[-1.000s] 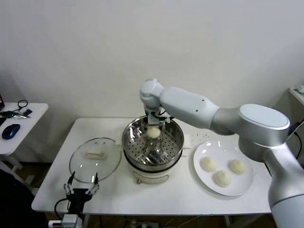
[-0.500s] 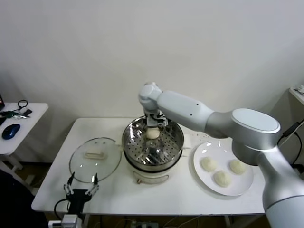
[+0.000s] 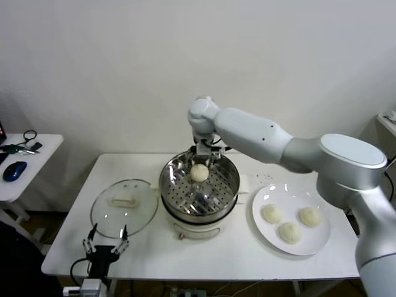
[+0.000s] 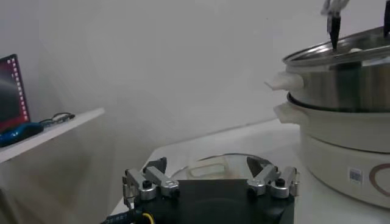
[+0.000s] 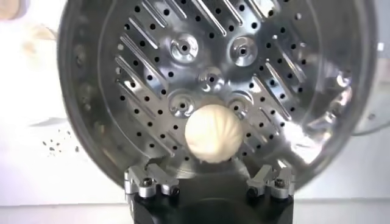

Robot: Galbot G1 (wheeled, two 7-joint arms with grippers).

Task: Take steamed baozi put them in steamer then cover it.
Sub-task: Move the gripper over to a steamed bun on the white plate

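Note:
The steel steamer (image 3: 230, 189) stands mid-table on its cream base. One baozi (image 3: 199, 173) lies on the perforated tray (image 5: 277, 91), toward the far wall; the right wrist view shows that baozi (image 5: 213, 135) free of any finger. My right gripper (image 3: 203, 158) hovers just above it, open and holding nothing, its fingers (image 5: 149, 180) spread wide. Three more baozi (image 3: 289, 232) rest on the white plate (image 3: 291, 193) to the right. The glass cover (image 3: 124, 207) lies flat on the table left of the steamer. My left gripper (image 3: 106, 240) waits open at the front-left table edge.
In the left wrist view the cover (image 4: 213, 165) lies just beyond the left gripper (image 4: 210, 178), with the steamer (image 4: 347, 122) farther on. A side table (image 3: 25, 162) with a mouse and cables stands at the far left. A wall runs behind the table.
The right gripper opened and let the baozi down onto the tray, then lifted a little above it. The left arm has not moved.

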